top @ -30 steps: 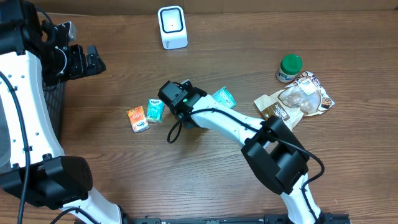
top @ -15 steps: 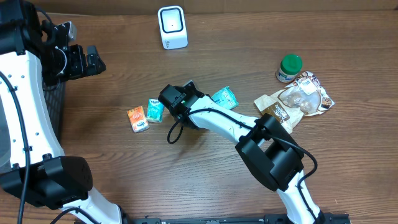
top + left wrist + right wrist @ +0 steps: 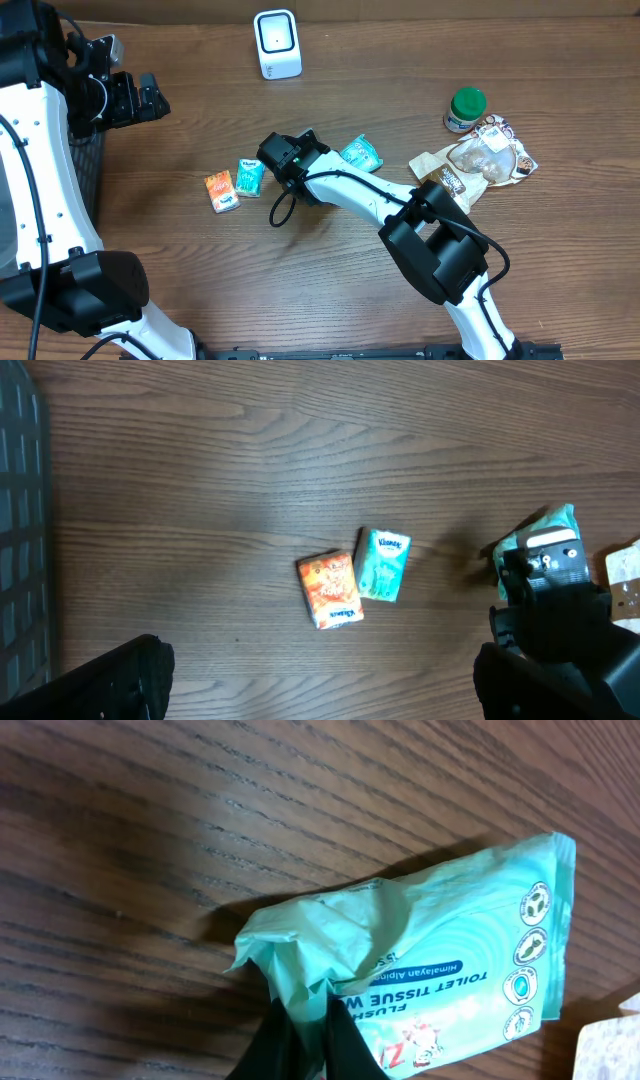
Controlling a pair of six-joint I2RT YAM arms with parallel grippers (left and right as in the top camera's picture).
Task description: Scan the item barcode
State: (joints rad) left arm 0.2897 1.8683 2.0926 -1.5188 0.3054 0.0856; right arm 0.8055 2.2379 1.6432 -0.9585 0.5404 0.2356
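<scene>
Where the right wrist view cuts off at its lower edge, the right gripper (image 3: 303, 1025) shows only as two dark fingertips pressed together, pinching the crumpled corner of the mint-green wipes packet (image 3: 450, 945). The packet lies on the wooden table (image 3: 120, 800). Its printed face is up and no barcode can be seen on it. From overhead, the packet (image 3: 362, 153) sits just right of centre, its left end hidden under the right arm's wrist. The white scanner (image 3: 277, 44) stands well apart from it at top centre.

At upper left, the left gripper (image 3: 150, 97) hangs with its jaws spread wide, holding nothing. An orange pack (image 3: 221, 190) and a teal tissue pack (image 3: 250, 177) lie side by side left of centre. A green-lidded jar (image 3: 466, 108) and some snack bags (image 3: 480, 160) crowd the right edge, their labels too small to read.
</scene>
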